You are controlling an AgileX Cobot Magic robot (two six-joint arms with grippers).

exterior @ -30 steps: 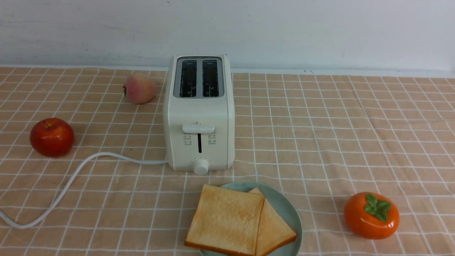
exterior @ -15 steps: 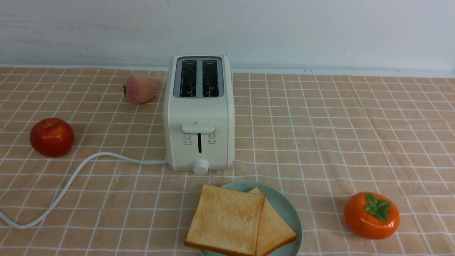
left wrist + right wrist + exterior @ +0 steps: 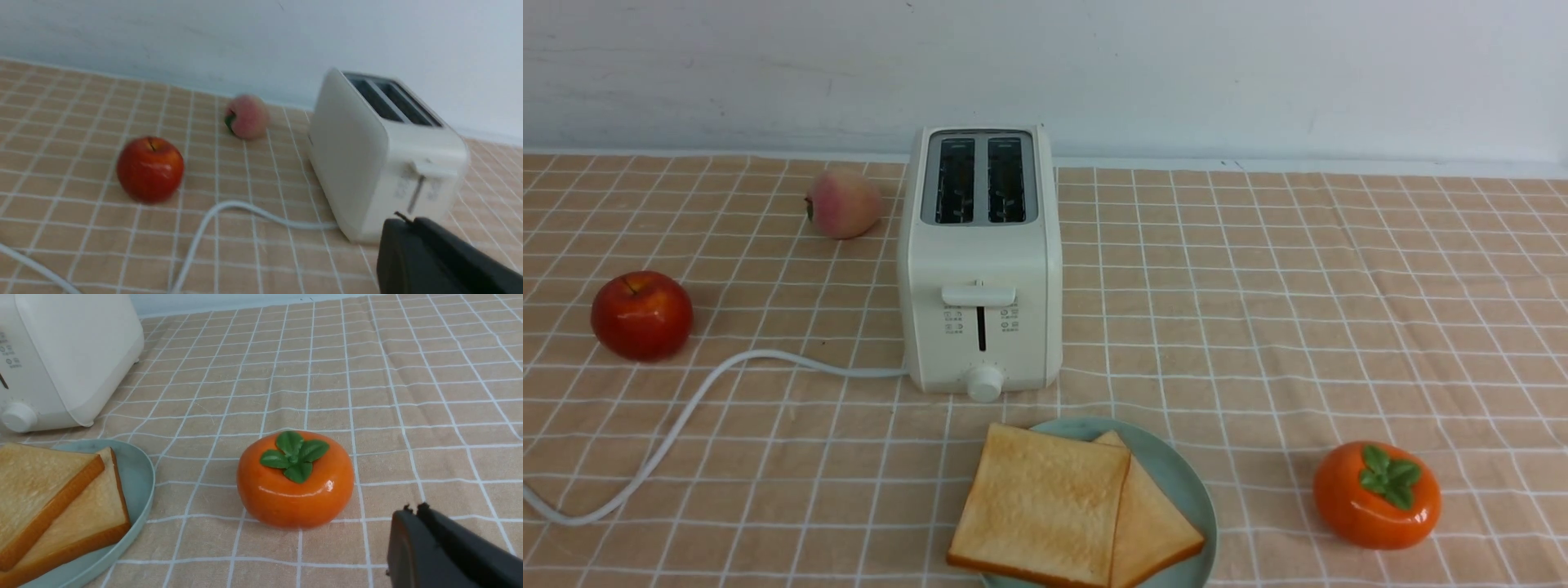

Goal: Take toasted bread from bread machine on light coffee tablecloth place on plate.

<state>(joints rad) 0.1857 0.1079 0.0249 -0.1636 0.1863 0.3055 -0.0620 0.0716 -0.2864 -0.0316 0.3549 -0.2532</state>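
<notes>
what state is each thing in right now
bread machine: upright, both slots empty, lever up
toasted bread: two slices flat, overlapping, on the plate
plate: on tablecloth, holding both slices
apple: upright, stem up
persimmon: upright, leaves up
peach: on its side
cord: slack on tablecloth

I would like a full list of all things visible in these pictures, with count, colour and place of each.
toasted bread: 2 slices, golden-brown, overlapping on plate
plate: 1, mint-blue, before bread machine
bread machine: 1, cream-white, centre, slots empty
cord: 1, white, trailing left
apple: 1, red, left
peach: 1, pink, left of bread machine
persimmon: 1, orange, right of plate
tablecloth: 1, tan, white grid, under everything
left gripper: 1, black, near bread machine
right gripper: 1, black, near persimmon
</notes>
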